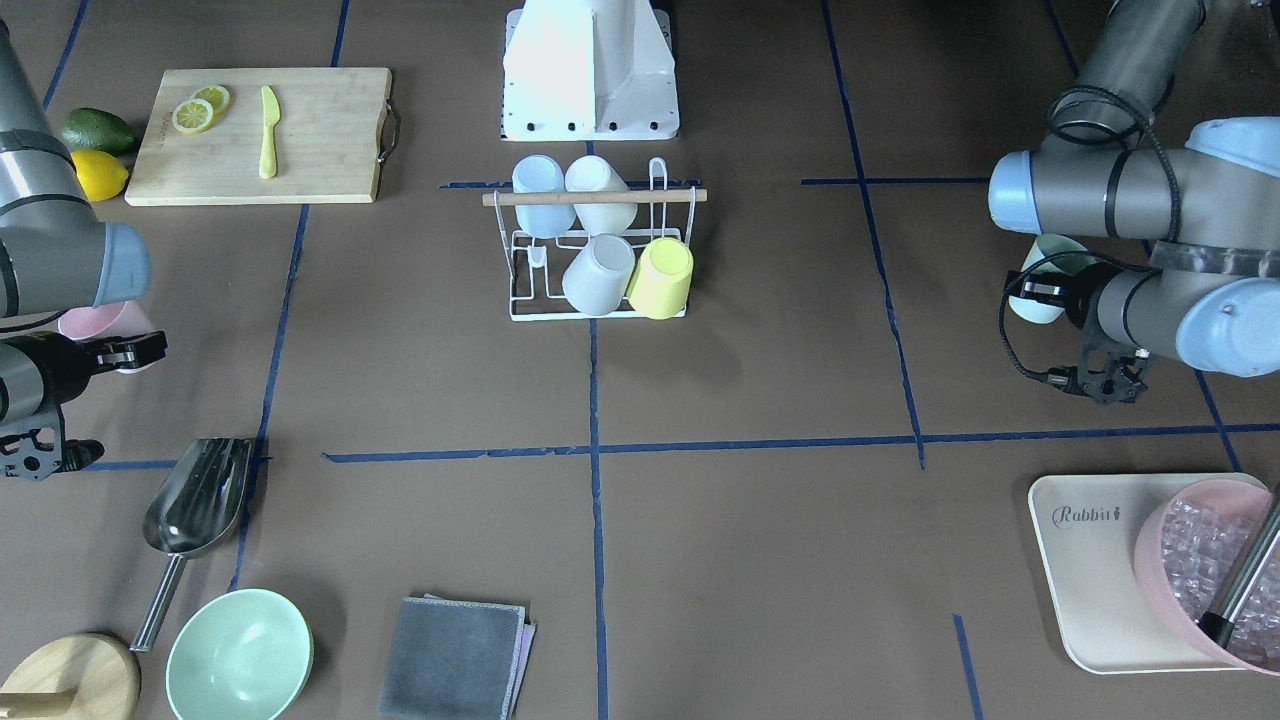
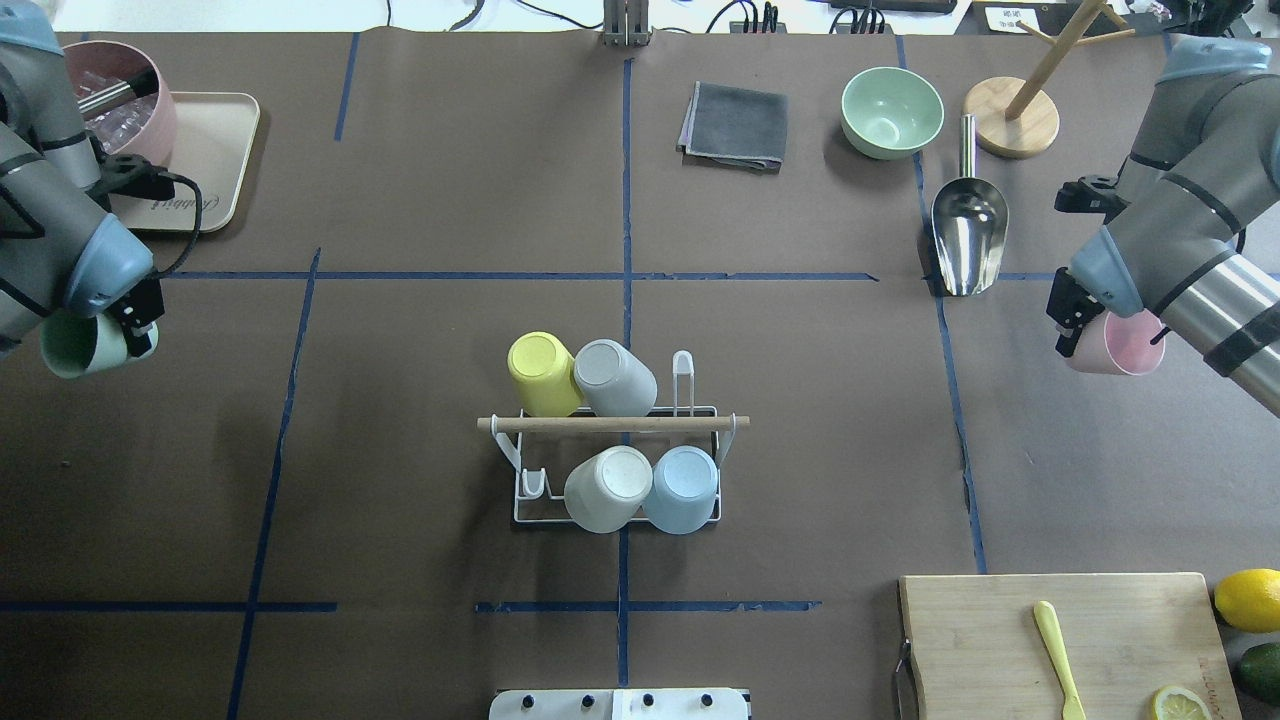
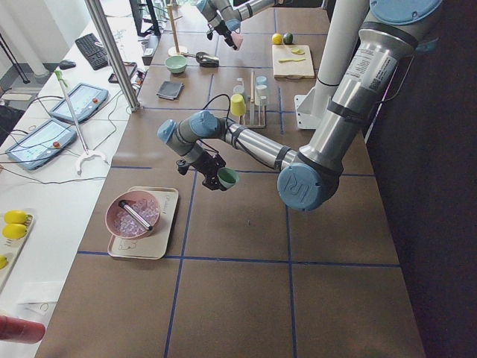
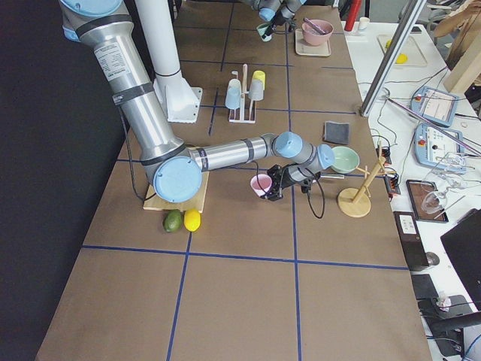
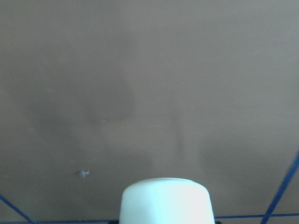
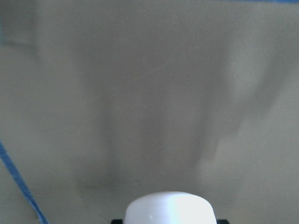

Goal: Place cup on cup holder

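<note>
While the left gripper is holding a pale green smooth cup around its body and the right gripper is holding a pink cup likewise, both cups are hanging well apart from the white wire cup holder with wooden rod. They are probably light, stiff and slippery, so a grip around the body seems the best hold.

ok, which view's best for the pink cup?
Overhead: pink cup mostly clear at the right gripper. Front view: half hidden behind the arm. Right side view: small. Right wrist view: only a washed-out base.
</note>
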